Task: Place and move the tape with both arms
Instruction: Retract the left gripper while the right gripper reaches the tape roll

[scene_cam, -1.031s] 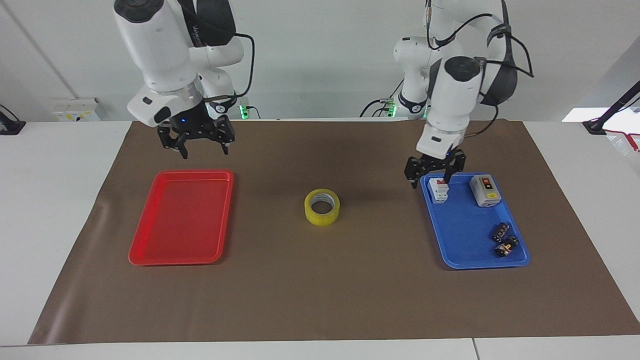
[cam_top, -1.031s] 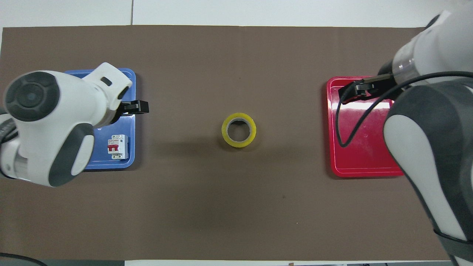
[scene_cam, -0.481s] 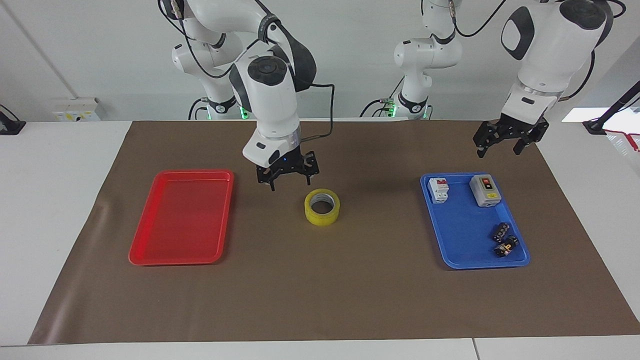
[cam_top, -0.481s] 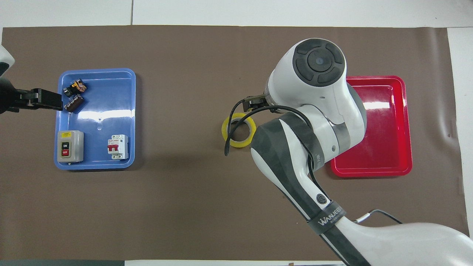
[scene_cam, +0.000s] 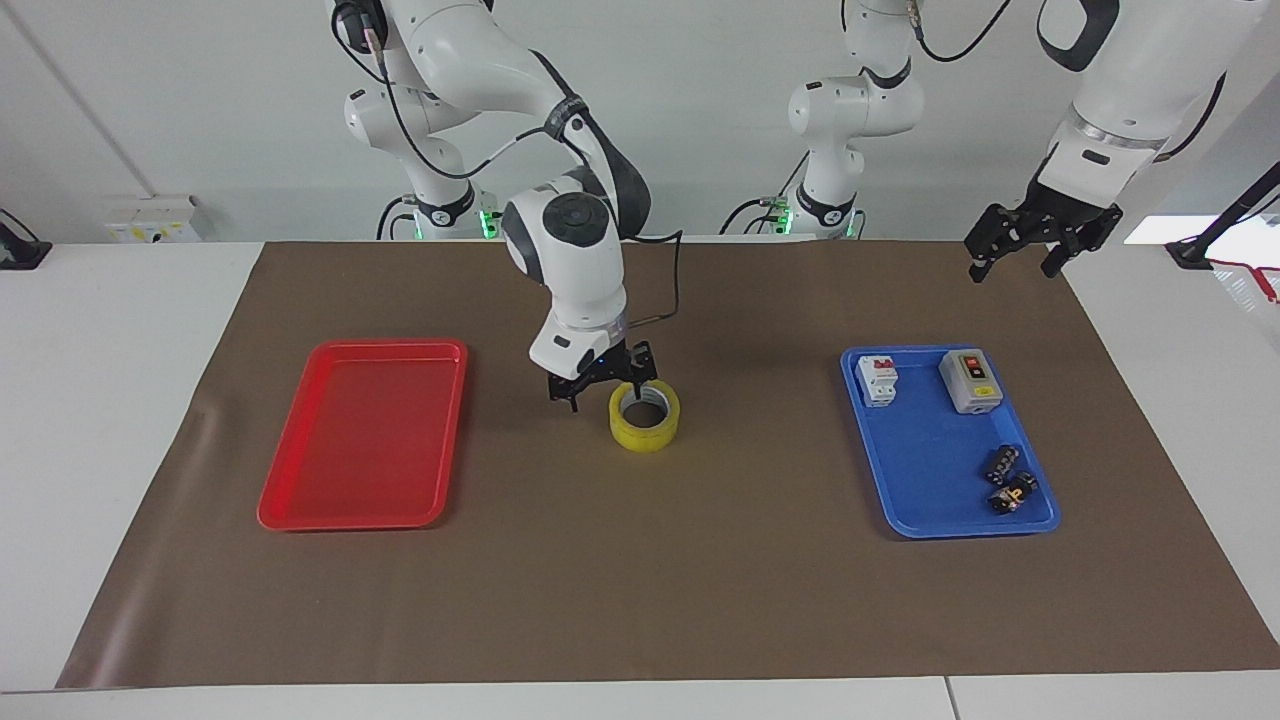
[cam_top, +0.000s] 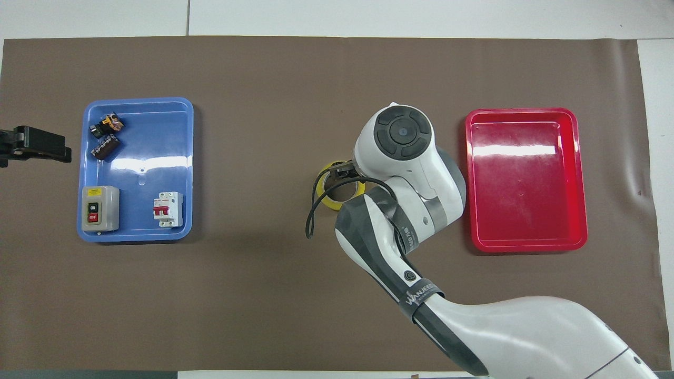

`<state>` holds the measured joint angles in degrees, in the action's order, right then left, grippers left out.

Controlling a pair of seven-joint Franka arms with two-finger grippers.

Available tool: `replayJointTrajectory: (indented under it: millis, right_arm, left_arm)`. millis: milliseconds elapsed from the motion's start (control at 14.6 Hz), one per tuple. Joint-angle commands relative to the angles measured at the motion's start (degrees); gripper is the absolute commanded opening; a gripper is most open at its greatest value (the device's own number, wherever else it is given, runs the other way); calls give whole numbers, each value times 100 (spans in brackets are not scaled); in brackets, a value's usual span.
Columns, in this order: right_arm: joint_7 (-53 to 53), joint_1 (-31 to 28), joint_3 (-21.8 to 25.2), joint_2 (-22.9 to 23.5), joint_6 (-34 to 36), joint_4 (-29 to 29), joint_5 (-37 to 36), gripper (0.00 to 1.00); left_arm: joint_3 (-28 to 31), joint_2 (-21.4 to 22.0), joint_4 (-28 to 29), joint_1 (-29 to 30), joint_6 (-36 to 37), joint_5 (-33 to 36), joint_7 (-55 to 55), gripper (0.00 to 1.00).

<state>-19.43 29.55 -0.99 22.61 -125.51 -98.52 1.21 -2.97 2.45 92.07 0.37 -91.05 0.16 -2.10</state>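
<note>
The tape (scene_cam: 645,414) stands ring-up at the centre of the brown mat (scene_cam: 660,600) in the facing view. In the overhead view most of the yellow ring (cam_top: 327,185) shows, the upper part hidden under the right arm's gripper and wrist. The right gripper (scene_cam: 607,384) is low at the roll's rim, jaws open, one finger (scene_cam: 637,381) at the core opening and the other outside the roll (whether either touches the tape cannot be made out). The red tray (scene_cam: 300,500) lies at centre left of the facing view. The blue tray (scene_cam: 925,510) at centre right carries a breaker (scene_cam: 878,380), a switch box (scene_cam: 970,380) and two small dark parts (scene_cam: 1008,480) too small to identify. The left gripper (scene_cam: 1030,238) waits at the upper right of the facing view, jaws open, over the mat's edge; the overhead view cuts it off at the frame's edge (cam_top: 31,145).
</note>
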Motion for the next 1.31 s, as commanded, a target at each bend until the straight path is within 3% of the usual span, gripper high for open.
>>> replayJointTrajectory:
  millis: [0,412,756,824,893,1031,1099,1237]
  right_arm:
    - [280,-29,-6,-37,-411,-351,19,100]
    - [440,121,-6,-20,-1256,-976,11,100]
    - [466,147,-6,-72,-1854,-1460,2,96]
    - [518,147,-6,-72,-1854,-1460,-7,89]
    - [571,139,-6,-72,-1837,-1451,-16,70]
    - [580,139,-6,-72,-1767,-1425,-16,7]
    - [572,139,-6,-72,-1706,-1390,-7,0]
    - [519,148,3,-72,-1644,-1381,-7,0]
  left_arm:
    - [-2,168,136,60,122,-183,105,100]
    - [-2,-139,-391,60,482,-69,113,100]
    - [-11,-25,-163,-2,492,-69,113,100]
    - [-11,44,-85,-2,483,-69,113,100]
    - [-20,89,3,16,413,-77,52,100]
    - [-29,89,30,51,290,-112,87,100]
    - [-29,89,30,42,289,-121,104,100]
    - [-29,89,22,-10,307,-121,105,100]
